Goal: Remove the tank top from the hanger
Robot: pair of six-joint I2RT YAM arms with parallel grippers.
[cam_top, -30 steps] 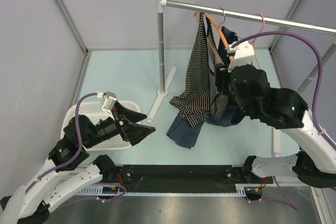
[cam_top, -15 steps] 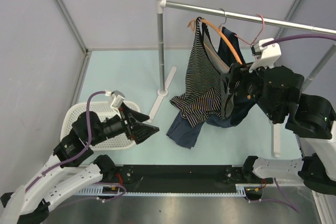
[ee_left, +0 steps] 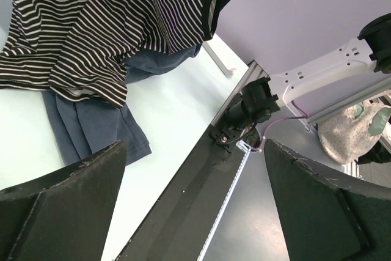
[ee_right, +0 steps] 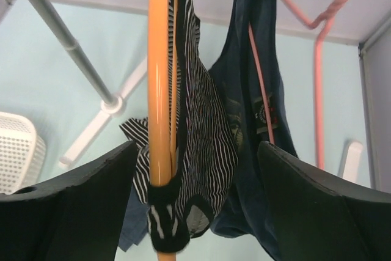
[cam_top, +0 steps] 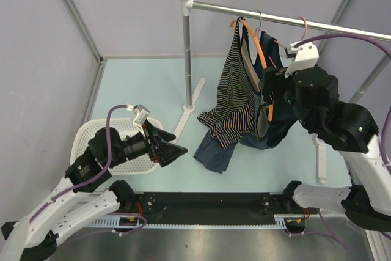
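The striped tank top hangs on the orange hanger, whose hook is on the rail; its hem trails on the floor. In the right wrist view the hanger's arm runs down the frame. The tank top hangs beside it, and its dark strap wraps the arm's lower end. My right gripper is open, with the hanger arm and the striped cloth between its fingers. My left gripper is open and empty, low and left of the tank top.
A navy T-shirt hangs on a pink wire hanger right of the tank top, its lower part on the floor. The rail rests on a grey pole. A white basket lies behind the left arm.
My right arm swung out to the right, then back left and up. The hanger turned broadside, then edge-on again. My left gripper crept right toward the clothes.
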